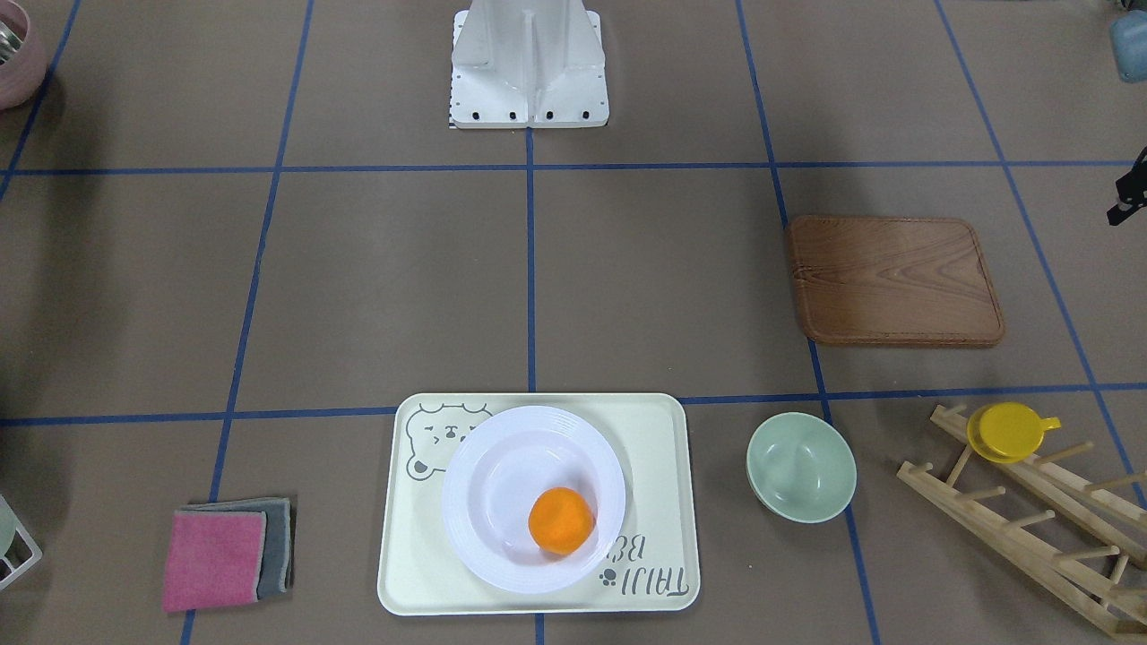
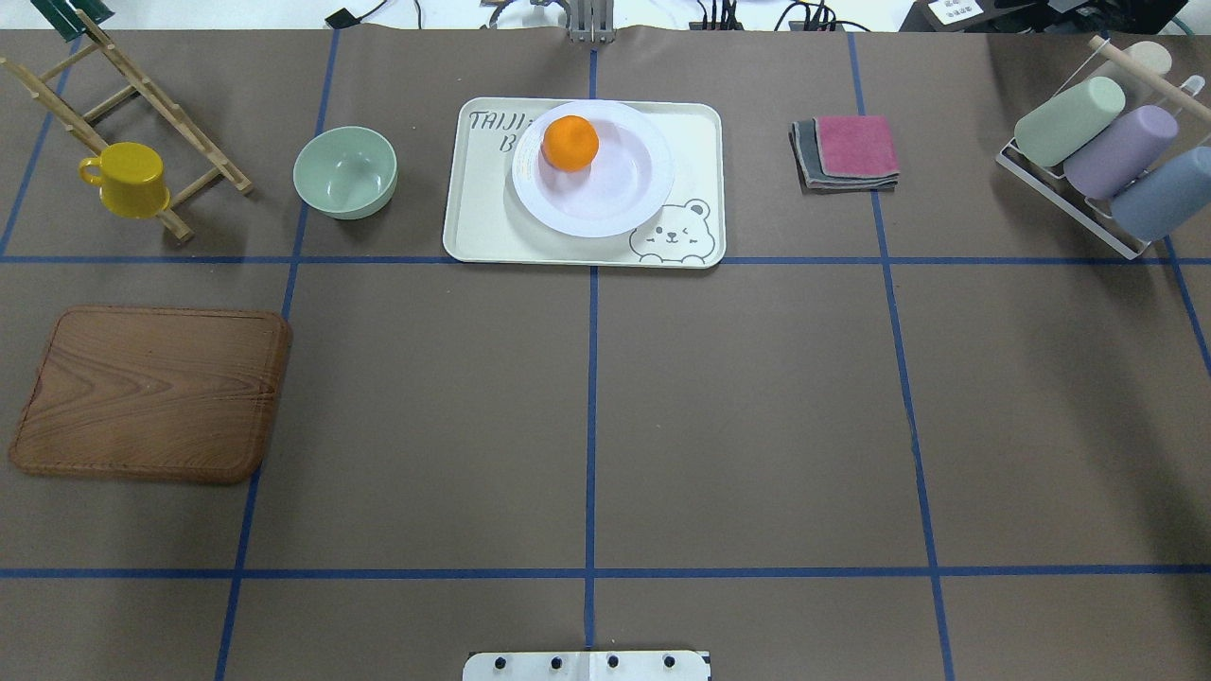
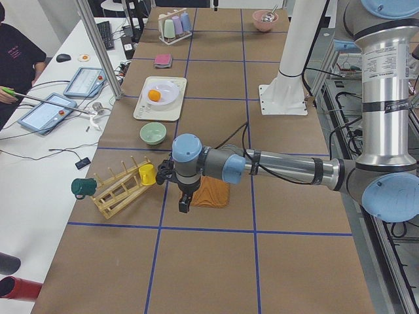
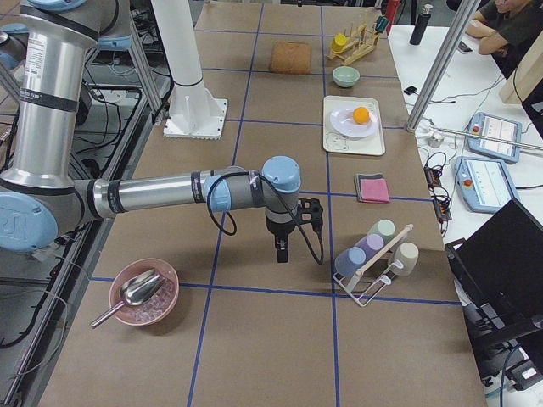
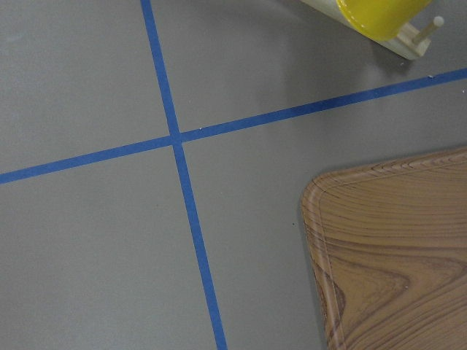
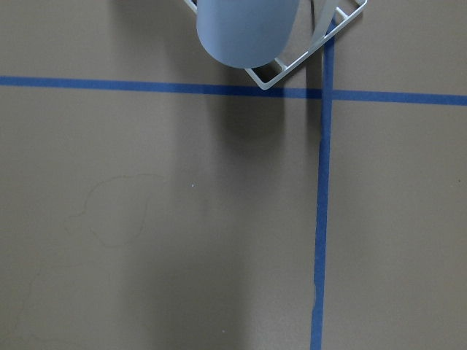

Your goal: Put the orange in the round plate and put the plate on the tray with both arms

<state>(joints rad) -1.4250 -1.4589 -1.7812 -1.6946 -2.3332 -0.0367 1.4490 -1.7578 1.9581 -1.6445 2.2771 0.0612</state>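
The tray point(image 1: 663, 466) held the round plate point(image 1: 461, 511), the orange point(image 1: 561, 520) inside it, so the task looked done; the left tool point(image 3: 184, 203) and right tool point(image 4: 281, 251) hung far off, and I cannot tell their spread.

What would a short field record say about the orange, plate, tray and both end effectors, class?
orange: inside round plate, off-centre
round plate: on tray
tray: table's far side, centred
left end effector: away from tray, beside wooden board; state unclear
right end effector: away from tray, near cup rack; state unclear
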